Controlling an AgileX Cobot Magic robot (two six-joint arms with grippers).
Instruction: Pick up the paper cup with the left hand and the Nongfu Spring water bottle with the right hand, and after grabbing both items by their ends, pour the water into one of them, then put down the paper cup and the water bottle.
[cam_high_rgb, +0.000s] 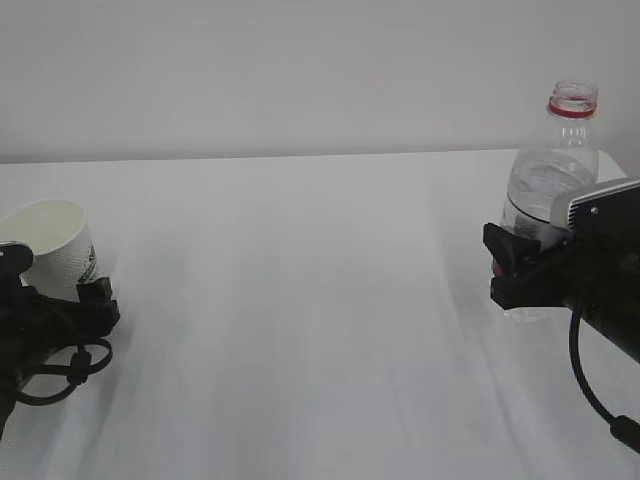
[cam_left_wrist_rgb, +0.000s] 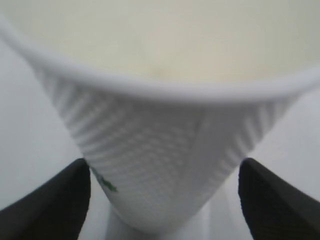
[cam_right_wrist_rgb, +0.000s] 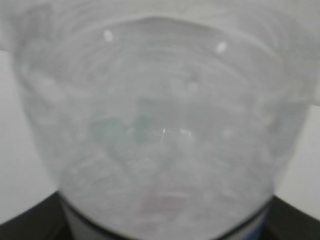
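Your left end effector (cam_left_wrist_rgb: 162, 200) stands wide around the base of the light, crushable white dotted paper cup (cam_left_wrist_rgb: 160, 150); take it gently. The right end effector (cam_high_rgb: 515, 268) clasps the slippery, water-heavy clear ribbed bottle (cam_high_rgb: 555, 160) low on the white desk (cam_high_rgb: 300, 330).

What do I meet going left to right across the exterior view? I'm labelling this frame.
left hand → paper cup → bare table → Nongfu Spring water bottle → right hand
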